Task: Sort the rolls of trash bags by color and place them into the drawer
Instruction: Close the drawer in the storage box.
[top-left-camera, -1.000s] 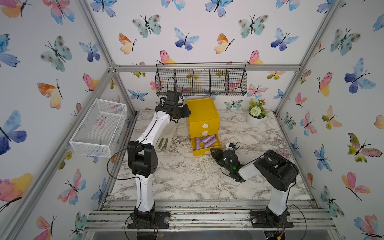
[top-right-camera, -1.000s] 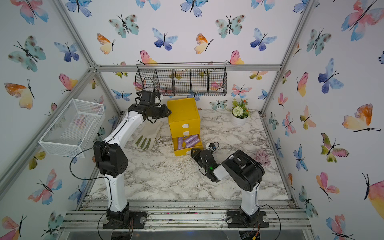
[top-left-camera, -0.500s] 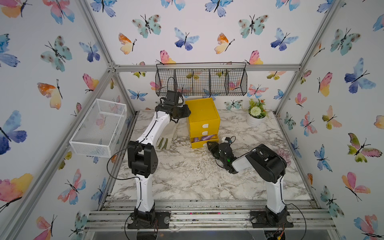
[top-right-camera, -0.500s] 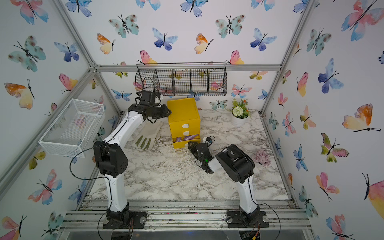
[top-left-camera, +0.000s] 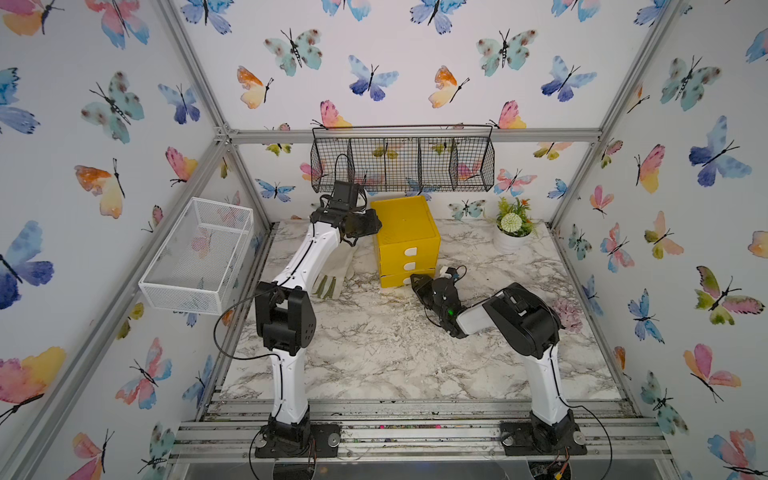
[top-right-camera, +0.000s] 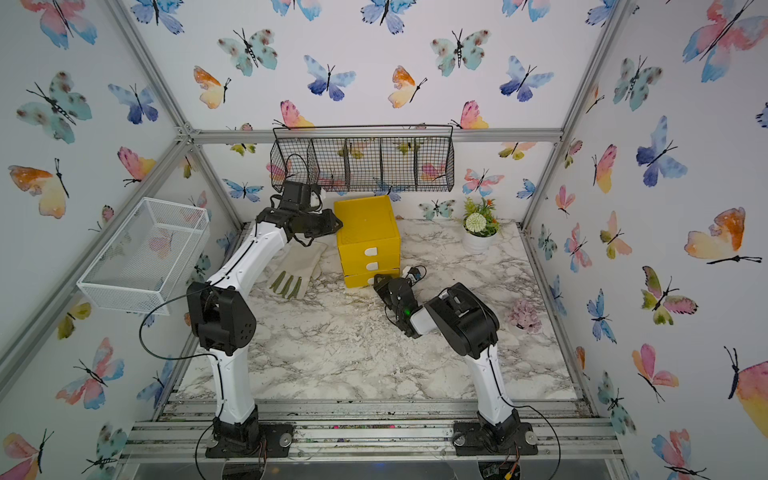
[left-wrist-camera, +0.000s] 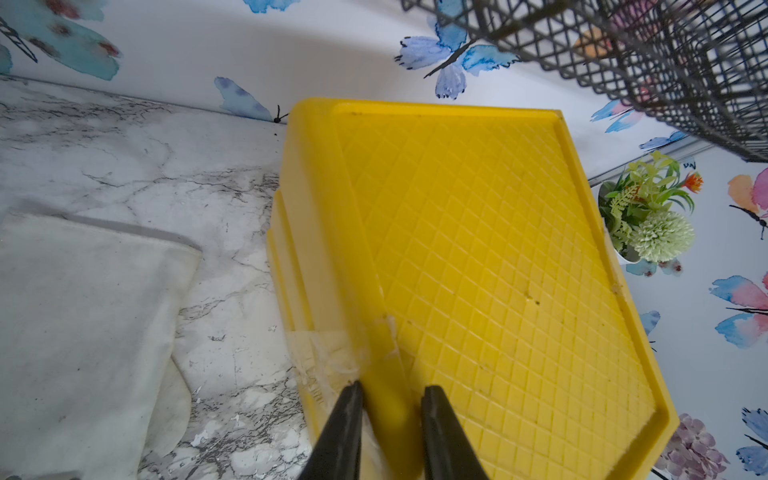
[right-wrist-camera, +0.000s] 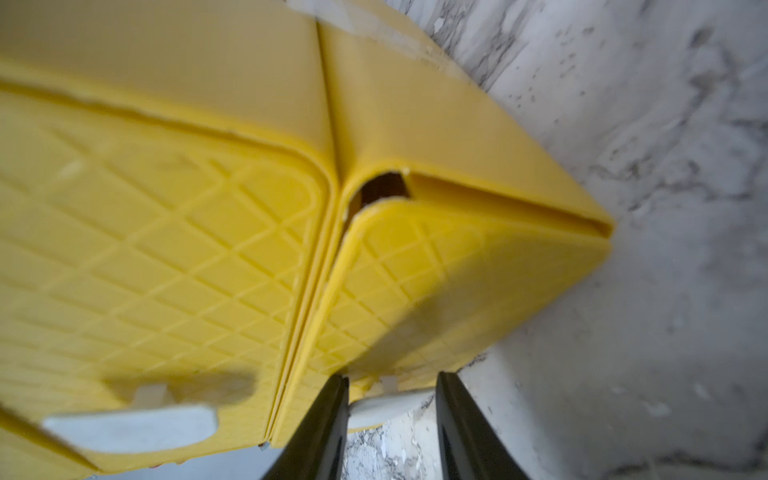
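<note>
Your left gripper (left-wrist-camera: 392, 384) pinches the drawer chest (top-left-camera: 405, 224) by its top rim at the table's (top-left-camera: 374, 353) back. Your right gripper (right-wrist-camera: 392, 376) clamps the bottom white tab (right-wrist-camera: 382, 411). The plastic is probably light, stiff and slippery, so hold that tab squarely.

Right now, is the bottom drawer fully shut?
No, in the right wrist view a dark gap shows at one corner between the chest and the front of the bottom drawer.
</note>
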